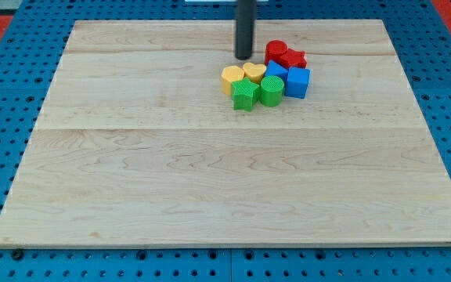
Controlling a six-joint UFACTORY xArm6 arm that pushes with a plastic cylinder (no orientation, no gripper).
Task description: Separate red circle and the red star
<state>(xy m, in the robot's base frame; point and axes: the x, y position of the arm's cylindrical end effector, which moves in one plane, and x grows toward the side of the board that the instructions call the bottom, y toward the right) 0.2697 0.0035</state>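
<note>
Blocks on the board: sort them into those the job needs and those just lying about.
Job: red circle, red star, touching; my tip just to their left in the view.

Lying about: two yellow blocks, two green blocks, two blue blocks.

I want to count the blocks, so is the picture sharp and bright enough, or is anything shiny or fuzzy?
Camera view: even, bright light, no glare on the board, only faint shadows beside the blocks. My tip looks slightly soft-edged, just left of the red circle. The red star touches the circle and their same colour blurs the border between them. The cluster is small in frame, so exact shapes are hard to read.
</note>
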